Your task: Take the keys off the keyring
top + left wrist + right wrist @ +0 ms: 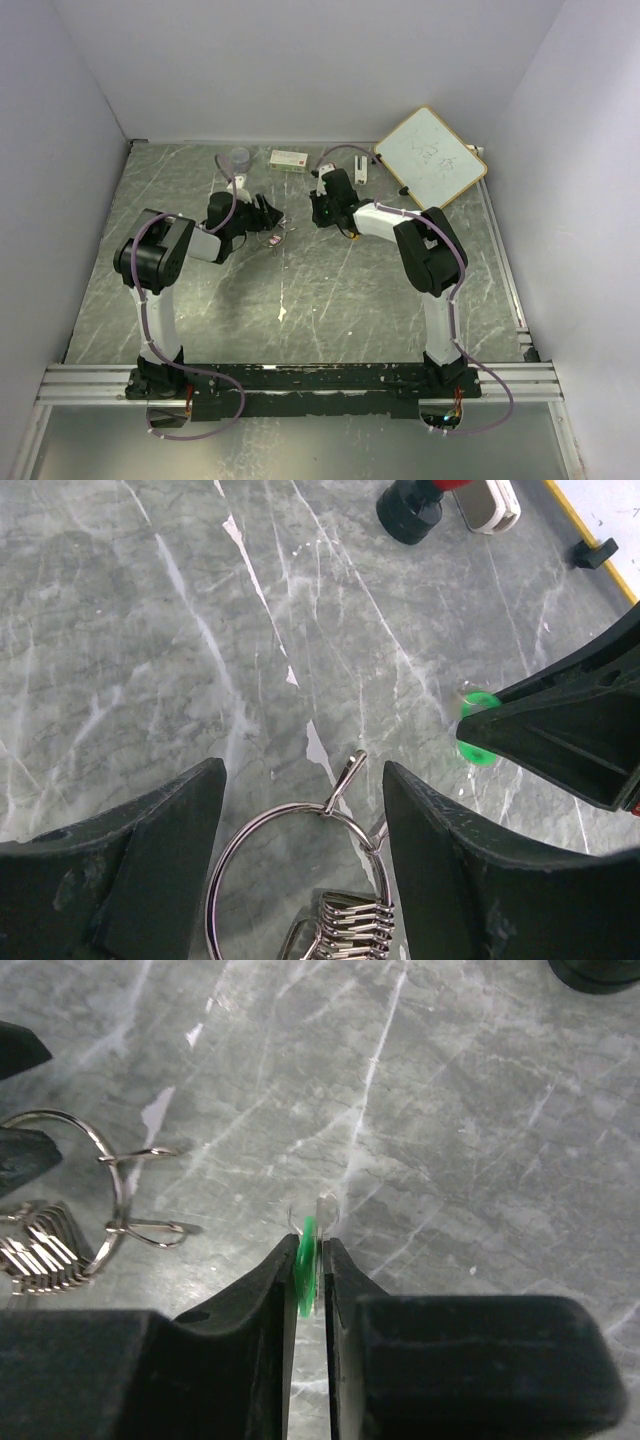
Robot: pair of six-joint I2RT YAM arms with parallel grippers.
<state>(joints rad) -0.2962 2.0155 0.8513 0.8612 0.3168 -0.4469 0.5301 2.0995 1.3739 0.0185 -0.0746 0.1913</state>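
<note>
The keyring (290, 808) is a thin silvery wire ring lying on the table, with a stack of silvery clips (357, 926) and two loose wire hooks on it. My left gripper (302, 780) is open, its fingers standing either side of the ring. My right gripper (312, 1245) is shut on a green key (307, 1258), held edge-on just above the table and apart from the ring (110, 1165), which lies to its left. The green key also shows in the left wrist view (478, 742). From above, both grippers (266, 214) (320, 214) face each other over the ring (280, 238). Other keys are not distinguishable.
A red-and-black knob (410, 510) and a white object (490, 505) lie beyond the ring. A whiteboard (432, 155) leans at the back right. A white box (288, 158) and a clear cup (239, 158) stand along the back wall.
</note>
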